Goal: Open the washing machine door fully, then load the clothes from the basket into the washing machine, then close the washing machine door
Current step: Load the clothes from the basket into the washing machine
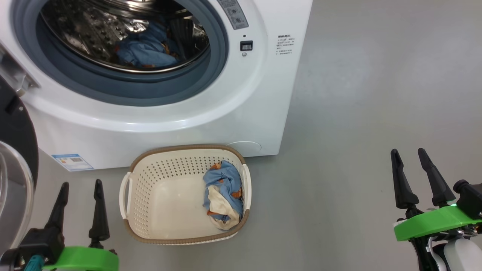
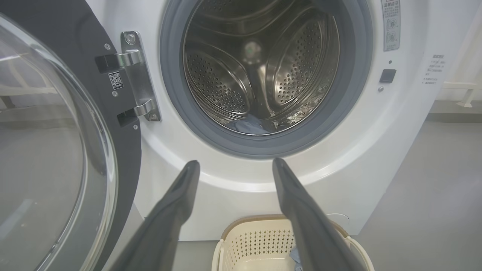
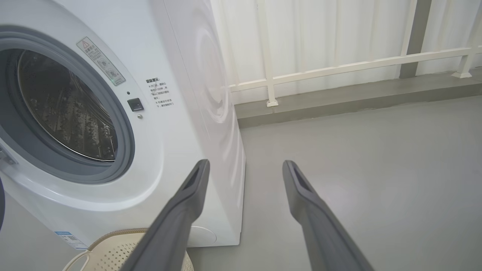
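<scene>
One clothes bundle (image 1: 223, 194) left in basket (image 1: 180, 148), just before washing machine (image 1: 241, 113); other bundle (image 1: 148, 49) already in drum (image 1: 86, 34). Washing machine door (image 1: 19, 131) stands open at left. Loading looks half done. Left end effector (image 1: 81, 182), right end effector (image 1: 408, 150): both spread wide, empty. Next: reach into basket, pinch fabric, lift into drum.

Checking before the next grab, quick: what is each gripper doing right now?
Left gripper: open, holding nothing.
Right gripper: open, holding nothing.
</scene>
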You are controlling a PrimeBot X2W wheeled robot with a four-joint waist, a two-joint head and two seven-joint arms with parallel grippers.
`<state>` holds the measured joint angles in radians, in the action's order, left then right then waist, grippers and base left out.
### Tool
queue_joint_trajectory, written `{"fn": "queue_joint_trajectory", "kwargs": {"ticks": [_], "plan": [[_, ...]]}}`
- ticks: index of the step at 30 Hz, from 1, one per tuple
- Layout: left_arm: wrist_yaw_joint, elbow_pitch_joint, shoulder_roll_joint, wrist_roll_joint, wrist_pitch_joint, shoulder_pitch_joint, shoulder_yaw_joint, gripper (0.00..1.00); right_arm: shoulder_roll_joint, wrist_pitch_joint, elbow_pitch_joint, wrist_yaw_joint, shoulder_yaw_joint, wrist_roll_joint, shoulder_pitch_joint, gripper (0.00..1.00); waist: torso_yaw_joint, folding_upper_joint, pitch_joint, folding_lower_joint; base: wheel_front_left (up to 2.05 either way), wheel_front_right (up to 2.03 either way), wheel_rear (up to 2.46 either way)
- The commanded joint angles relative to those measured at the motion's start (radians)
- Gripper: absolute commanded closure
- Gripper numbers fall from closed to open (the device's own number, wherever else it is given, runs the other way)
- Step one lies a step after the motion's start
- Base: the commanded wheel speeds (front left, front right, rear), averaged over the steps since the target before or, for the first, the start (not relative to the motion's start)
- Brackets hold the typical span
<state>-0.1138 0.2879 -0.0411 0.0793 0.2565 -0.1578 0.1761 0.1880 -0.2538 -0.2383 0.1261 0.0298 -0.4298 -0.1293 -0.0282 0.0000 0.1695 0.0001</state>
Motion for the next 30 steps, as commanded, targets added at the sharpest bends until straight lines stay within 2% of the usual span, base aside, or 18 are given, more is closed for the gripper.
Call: {"fn": "queue_joint_trajectory", "kwargs": {"ticks": [1,17,30], "plan": [[0.006,-0.036,-0.012,0.010,0.005,0.007,0.030,0.00,0.019,-0.008,0.023,0.005,0.016,0.010,0.006,0.00,0.004,0.0000,-0.007,-0.0001,0.00,0.00,0.00],[0.020,-0.053,-0.010,0.023,0.005,0.015,0.015,0.00,0.015,-0.008,0.033,0.005,0.009,0.012,0.006,0.00,0.001,0.0000,0.011,-0.0001,0.00,0.00,0.00],[0.015,0.043,-0.009,0.099,0.005,-0.065,-0.044,0.00,0.000,-0.008,0.057,0.005,0.006,0.014,-0.054,0.00,-0.012,0.0000,0.158,-0.0001,0.00,0.00,0.00]]}}
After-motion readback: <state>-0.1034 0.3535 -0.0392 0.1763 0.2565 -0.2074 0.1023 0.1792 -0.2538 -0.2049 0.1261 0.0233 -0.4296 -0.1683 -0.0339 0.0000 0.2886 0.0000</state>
